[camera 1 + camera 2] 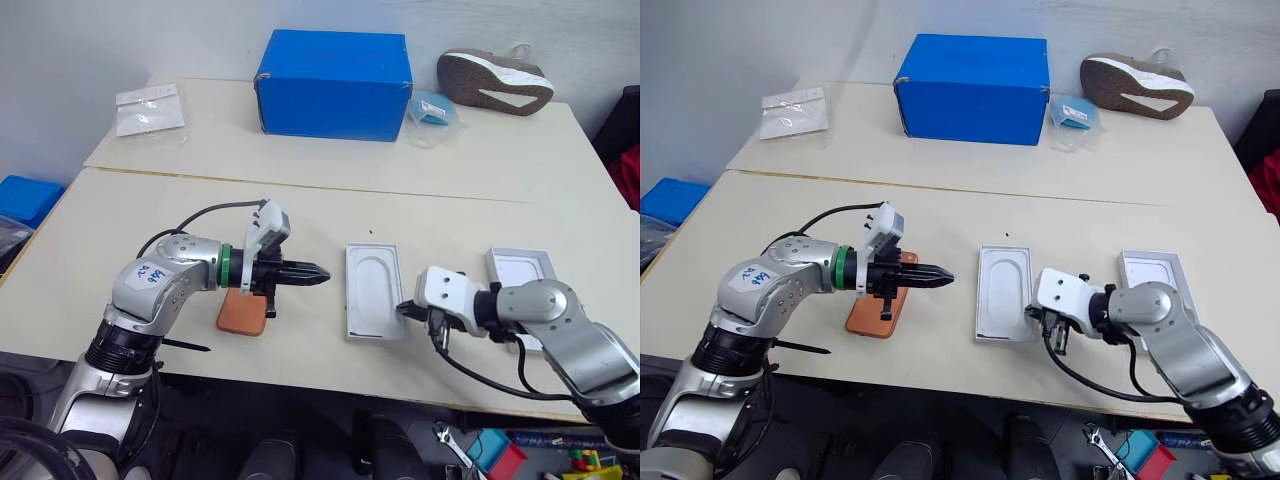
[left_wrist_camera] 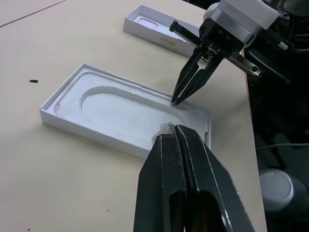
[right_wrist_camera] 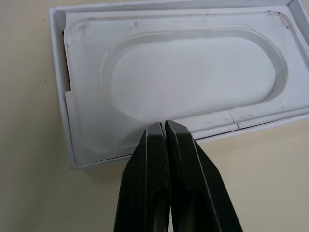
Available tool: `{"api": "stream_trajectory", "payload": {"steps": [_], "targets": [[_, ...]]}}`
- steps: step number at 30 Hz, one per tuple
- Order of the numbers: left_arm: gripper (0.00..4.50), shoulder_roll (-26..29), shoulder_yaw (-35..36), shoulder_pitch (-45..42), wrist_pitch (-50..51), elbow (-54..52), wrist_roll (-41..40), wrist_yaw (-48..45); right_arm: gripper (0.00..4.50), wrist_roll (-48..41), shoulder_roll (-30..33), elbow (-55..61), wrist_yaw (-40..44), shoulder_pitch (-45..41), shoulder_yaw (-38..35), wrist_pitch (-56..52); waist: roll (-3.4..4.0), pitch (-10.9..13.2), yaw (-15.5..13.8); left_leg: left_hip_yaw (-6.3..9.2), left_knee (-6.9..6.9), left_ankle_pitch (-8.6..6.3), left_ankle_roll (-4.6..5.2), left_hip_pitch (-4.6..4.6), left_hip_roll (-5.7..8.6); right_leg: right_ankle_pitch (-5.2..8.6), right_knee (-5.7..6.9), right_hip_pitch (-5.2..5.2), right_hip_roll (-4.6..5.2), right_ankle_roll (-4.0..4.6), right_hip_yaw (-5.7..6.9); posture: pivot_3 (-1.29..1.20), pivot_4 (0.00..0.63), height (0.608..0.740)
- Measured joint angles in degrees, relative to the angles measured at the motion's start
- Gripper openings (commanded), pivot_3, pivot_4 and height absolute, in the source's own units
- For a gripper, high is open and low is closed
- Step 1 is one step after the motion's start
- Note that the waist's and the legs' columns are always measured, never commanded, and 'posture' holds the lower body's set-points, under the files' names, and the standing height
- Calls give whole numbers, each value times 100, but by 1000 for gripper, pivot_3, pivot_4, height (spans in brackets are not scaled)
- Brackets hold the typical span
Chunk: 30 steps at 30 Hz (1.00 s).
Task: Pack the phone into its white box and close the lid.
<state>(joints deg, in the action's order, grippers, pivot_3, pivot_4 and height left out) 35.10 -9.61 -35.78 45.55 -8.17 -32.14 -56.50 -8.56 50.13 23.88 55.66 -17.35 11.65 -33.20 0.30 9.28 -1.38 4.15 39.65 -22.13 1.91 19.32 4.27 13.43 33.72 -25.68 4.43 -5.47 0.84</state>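
The phone (image 1: 238, 315) lies back-up on the surface (image 1: 150, 230), at 9 o'clock from the white box (image 2: 91, 134) and well apart from it, partly hidden under the left arm. The box lies open, and a white insert (image 1: 372, 285) with an oval recess lies in it. The lid (image 1: 518, 268) lies inside-up at 3 o'clock from the box.

The left pincer (image 1: 320, 273) hangs just past the phone, pointing toward 3 o'clock, its jaws pressed together on nothing. The right pincer (image 1: 403, 308) is likewise closed and empty, with its tips down at the insert's edge by the box's near right corner.

At 12 o'clock, on the far surface, stand a blue carton (image 1: 333, 83), a shoe (image 1: 493, 80) and a plastic bag (image 1: 150, 108).
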Motion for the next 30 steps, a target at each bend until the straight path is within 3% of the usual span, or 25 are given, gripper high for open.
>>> {"api": "stream_trajectory", "payload": {"steps": [6, 10, 13, 19, 23, 25, 30], "targets": [[0, 36, 0, 21, -21, 1, 105, 19, 65, -308, -321, 13, -2, -245, -56, -182, 0, 0, 7, 0, 0, 0, 0, 0, -2, 0, 2, -1, -2, 0, 0, 0, 150, 740], [0, 290, 176, 204, 51, 5, 116, 67, 65, -493, -657, 17, 1, -269, -94, 252, 1, 0, 15, 0, -1, 0, 0, 0, -2, 0, 2, -2, -2, 0, 0, 0, 150, 740], [603, 578, 611, 509, 341, 84, 8, 96, 0, -689, -705, 86, 136, -274, -95, 445, 2, 1, 20, 0, -1, 0, 0, -1, -3, 0, 3, -2, -2, 0, 0, 0, 150, 740], [2516, 1540, 1550, 928, 1368, 845, -564, -227, 0, -617, -995, 29, 94, -618, 196, 452, 1, 2, 78, 1, -2, 0, 0, -4, -4, 0, 11, -4, -5, 0, 0, 0, 150, 740], [3818, 2376, 1588, 948, 1660, 1755, -545, -784, 0, -229, -1520, -537, 41, -1201, 790, 672, 4, 5, 148, 0, -4, 0, -1, -7, 0, 1, 14, -5, -4, 1, 2, 0, 150, 740], [4469, 2541, 1485, 882, 1723, 2122, -419, -920, 0, -65, -1740, -833, 43, -1438, 1019, 780, 6, 5, 150, 0, -6, 0, -1, -6, 1, 1, 15, -7, -3, 1, 4, 0, 150, 740], [4492, 2574, 646, 332, 2291, 2826, -46, -975, 0, 451, -2409, -1670, 52, -2006, 1724, 1215, 1, 3, 146, 2, -5, -1, 3, 3, 10, 0, 45, -30, -2, 1, 17, 0, 150, 740]]}}
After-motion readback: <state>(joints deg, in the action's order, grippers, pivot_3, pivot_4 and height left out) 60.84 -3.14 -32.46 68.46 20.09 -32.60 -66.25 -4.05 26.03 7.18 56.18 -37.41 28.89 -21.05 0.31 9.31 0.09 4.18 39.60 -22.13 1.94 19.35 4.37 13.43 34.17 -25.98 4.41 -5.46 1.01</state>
